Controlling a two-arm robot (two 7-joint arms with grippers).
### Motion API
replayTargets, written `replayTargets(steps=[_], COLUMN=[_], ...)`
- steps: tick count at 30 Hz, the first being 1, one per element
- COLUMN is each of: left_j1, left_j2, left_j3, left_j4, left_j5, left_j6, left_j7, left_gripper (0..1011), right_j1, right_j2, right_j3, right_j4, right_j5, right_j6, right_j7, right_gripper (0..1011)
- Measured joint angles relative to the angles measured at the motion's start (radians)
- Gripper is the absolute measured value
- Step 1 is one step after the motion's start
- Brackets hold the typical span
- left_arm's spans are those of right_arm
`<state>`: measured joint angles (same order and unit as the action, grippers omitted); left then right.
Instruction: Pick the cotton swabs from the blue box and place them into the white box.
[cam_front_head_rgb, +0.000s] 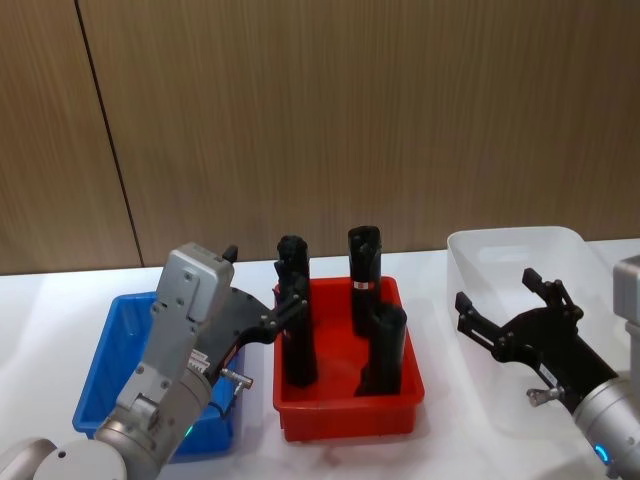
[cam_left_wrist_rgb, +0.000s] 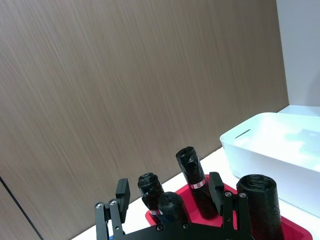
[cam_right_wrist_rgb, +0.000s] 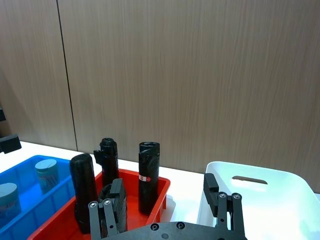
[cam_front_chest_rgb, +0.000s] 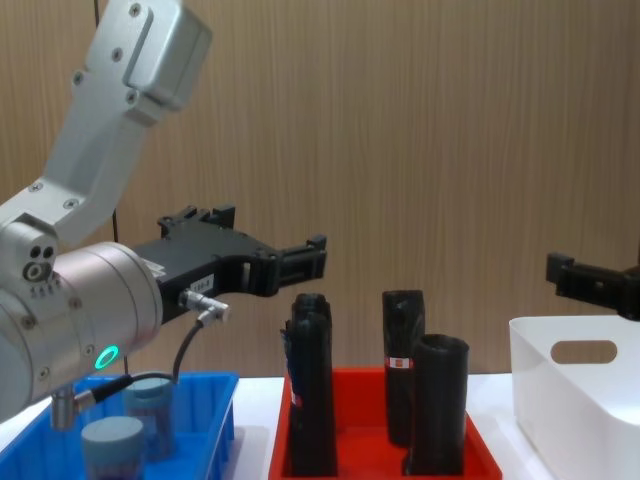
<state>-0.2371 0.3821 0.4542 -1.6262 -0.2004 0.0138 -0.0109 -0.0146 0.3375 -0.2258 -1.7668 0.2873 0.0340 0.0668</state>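
Observation:
Two cotton swabs jars, one (cam_front_chest_rgb: 150, 403) behind the other (cam_front_chest_rgb: 111, 444), stand in the blue box (cam_front_chest_rgb: 222, 410) at the left; the right wrist view shows them too (cam_right_wrist_rgb: 46, 172) (cam_right_wrist_rgb: 7, 197). My left gripper (cam_front_head_rgb: 262, 280) hovers open and empty, raised above the blue box's (cam_front_head_rgb: 105, 365) right side and pointing toward the red tray. In the chest view the left gripper (cam_front_chest_rgb: 258, 240) hangs well above the jars. The white box (cam_front_head_rgb: 480, 245) stands at the right. My right gripper (cam_front_head_rgb: 498, 290) is open and empty above its near left part.
A red tray (cam_front_head_rgb: 350, 415) with several tall black tubes (cam_front_head_rgb: 298, 340) stands between the two boxes, close to my left gripper's fingers. A wood-panelled wall closes off the back of the white table.

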Motion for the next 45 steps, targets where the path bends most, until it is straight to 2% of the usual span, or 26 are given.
replayTargets(steps=[31,37,45], left_j1=[0.000,0.004,0.027], left_j2=[0.005,0.020,0.055], left_j3=[-0.006,-0.019,-0.045], left_j4=[0.004,0.007,0.004], left_j5=[-0.002,-0.018,-0.065], left_j6=[0.000,0.005,0.022], left_j7=[-0.009,-0.019,-0.019], left_gripper=[1003,1003,1003], right_j1=[0.000,0.000,0.000], right_j2=[0.000,0.000,0.000], right_j3=[0.000,0.000,0.000], right_j4=[0.000,0.000,0.000], right_j5=[0.000,0.000,0.000], right_j6=[0.000,0.000,0.000], right_j7=[0.000,0.000,0.000], right_gripper=[1002,1002,1002])
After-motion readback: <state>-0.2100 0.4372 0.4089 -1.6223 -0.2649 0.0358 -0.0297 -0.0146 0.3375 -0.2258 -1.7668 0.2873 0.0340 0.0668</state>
